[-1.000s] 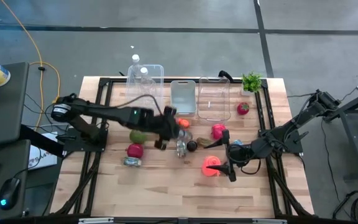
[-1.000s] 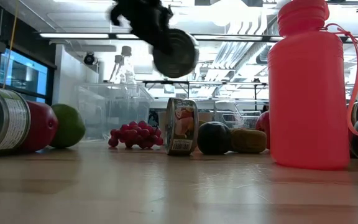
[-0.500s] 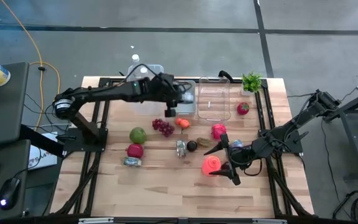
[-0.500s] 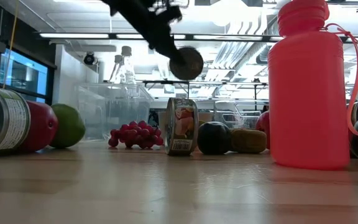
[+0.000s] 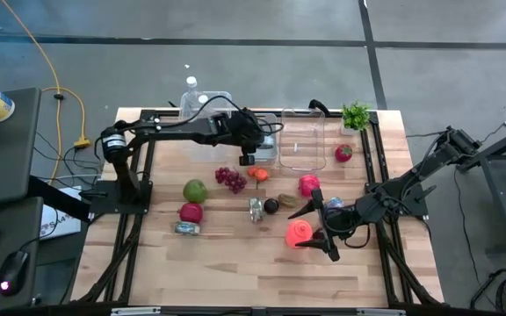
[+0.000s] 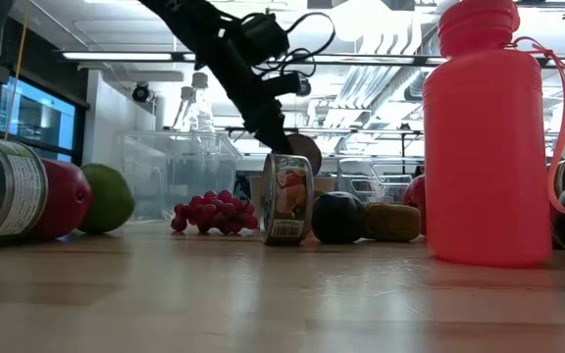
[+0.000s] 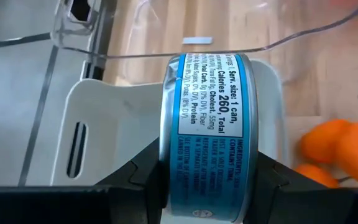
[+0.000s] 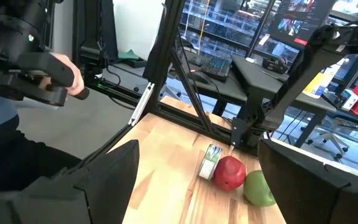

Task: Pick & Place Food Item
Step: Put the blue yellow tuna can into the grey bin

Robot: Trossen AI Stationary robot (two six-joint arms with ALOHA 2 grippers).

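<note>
left gripper (image 7: 207,186): clamping the can (image 7: 209,118), label side up
can vs white bin (image 7: 110,124): hanging right above it

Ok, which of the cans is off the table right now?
The blue-labelled can, clamped in the left claw over the white tray. The other three cans lie on the wood.

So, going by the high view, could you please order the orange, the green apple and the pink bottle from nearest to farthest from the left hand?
The left hand holds a can over the white bin.
1. Orange: just toward the table's front from the hand.
2. Green apple: off to the table's left side.
3. Pink bottle: front right, by the right hand.
</note>
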